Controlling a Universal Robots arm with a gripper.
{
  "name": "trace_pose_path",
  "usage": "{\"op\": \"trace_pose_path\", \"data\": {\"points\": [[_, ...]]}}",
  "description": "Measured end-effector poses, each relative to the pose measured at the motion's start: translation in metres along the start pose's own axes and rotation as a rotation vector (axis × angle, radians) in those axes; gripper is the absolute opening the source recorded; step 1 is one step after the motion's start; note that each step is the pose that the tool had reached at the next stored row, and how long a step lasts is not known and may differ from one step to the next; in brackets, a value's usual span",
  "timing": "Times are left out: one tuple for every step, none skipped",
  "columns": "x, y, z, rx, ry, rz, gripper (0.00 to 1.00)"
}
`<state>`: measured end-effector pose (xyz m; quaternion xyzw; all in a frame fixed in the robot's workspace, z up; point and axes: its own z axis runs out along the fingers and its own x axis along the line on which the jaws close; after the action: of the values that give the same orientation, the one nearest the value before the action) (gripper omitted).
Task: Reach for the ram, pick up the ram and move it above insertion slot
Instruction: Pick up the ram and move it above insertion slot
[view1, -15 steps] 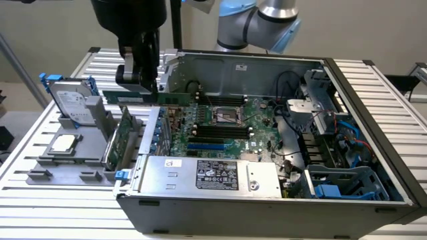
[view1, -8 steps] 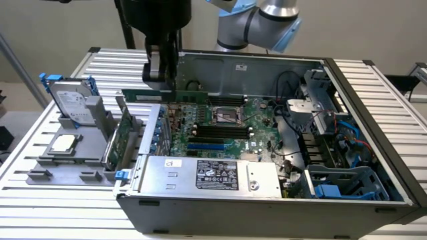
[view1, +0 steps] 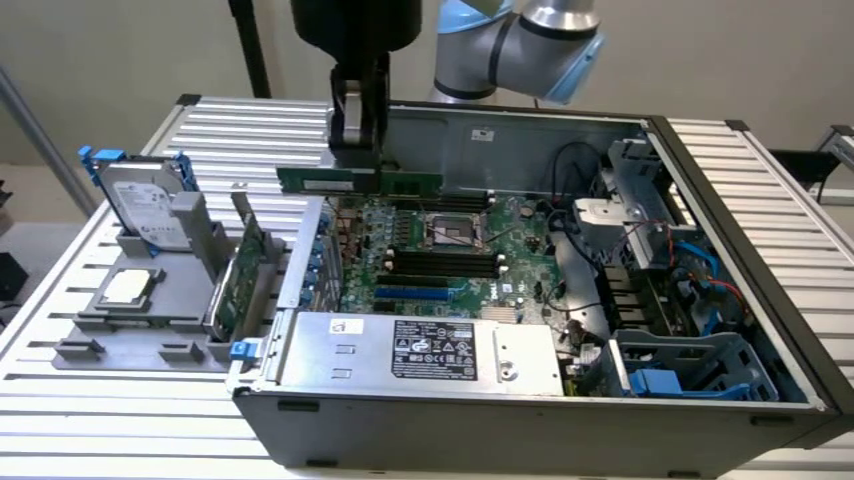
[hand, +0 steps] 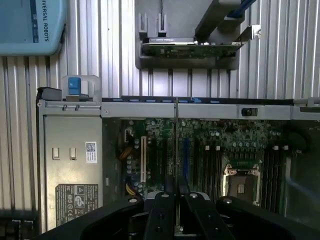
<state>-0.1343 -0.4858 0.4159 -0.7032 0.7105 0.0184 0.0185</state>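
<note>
The ram (view1: 400, 183), a long thin green stick, hangs level above the back part of the motherboard (view1: 514, 250) inside the open computer case. My gripper (view1: 358, 160) comes straight down from above and is shut on the stick near its middle. The black memory slots (view1: 438, 262) lie lower on the board, in front of the stick. In the wrist view the ram (hand: 176, 145) shows edge-on as a thin line between my fingers (hand: 161, 212), over the board beside the dark slots (hand: 212, 165).
A silver power supply (view1: 400, 345) fills the case's front. The CPU socket (view1: 454, 230) sits mid-board, with cables and a blue drive cage (view1: 681, 375) to the exterior view's right. Outside the case, a grey holder carries a hard drive (view1: 140, 205) and a large green expansion card (view1: 247, 270).
</note>
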Motion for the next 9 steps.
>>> {"op": "trace_pose_path", "data": {"points": [[-0.002,-0.0023,0.0001,0.0,0.0,0.0,0.14],[-0.005,-0.0045,0.0002,0.0,0.0,0.0,0.14],[-0.007,-0.0067,0.0004,0.0,0.0,0.0,0.14],[-0.009,-0.0092,0.0005,0.0,0.0001,0.0,0.14],[-0.011,-0.0114,0.0006,0.0,0.0001,0.0,0.14],[-0.014,-0.0137,0.0007,0.0,0.0,0.0,0.14],[-0.016,-0.0161,0.0008,0.0,0.0,0.0,0.14],[-0.018,-0.0186,0.001,0.0001,-0.0001,0.0,0.14],[-0.02,-0.0212,0.001,0.0,0.0,0.0,0.14]]}}
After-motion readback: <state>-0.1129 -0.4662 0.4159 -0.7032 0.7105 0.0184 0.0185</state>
